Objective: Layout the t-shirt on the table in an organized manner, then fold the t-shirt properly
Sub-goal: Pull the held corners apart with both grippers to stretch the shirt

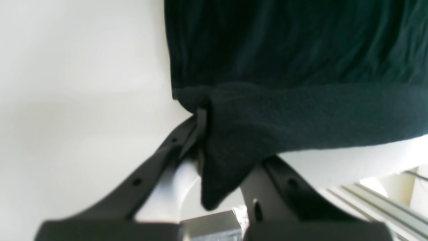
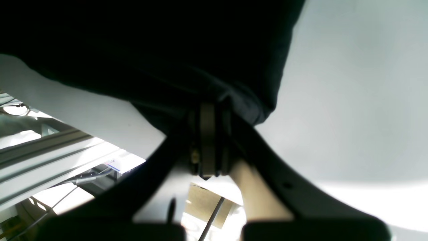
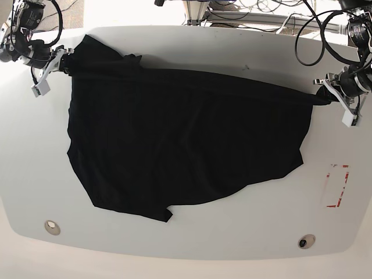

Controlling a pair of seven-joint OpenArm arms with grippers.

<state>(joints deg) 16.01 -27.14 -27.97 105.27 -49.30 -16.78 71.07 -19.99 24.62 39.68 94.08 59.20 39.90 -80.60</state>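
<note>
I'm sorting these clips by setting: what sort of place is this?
Most likely a robotics lab workbench, not a home. A glossy white table carries a red-outlined mark and round metal fittings, with cables and aluminium framing behind. Two arms stretch a black t-shirt between them.

t-shirt print hidden, right end effector fingertips buried in cloth

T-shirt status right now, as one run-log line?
phase: spreading | t-shirt: stretched between arms over table, rumpled, unfolded | left gripper: shut on hem | right gripper: shut on cloth
</note>
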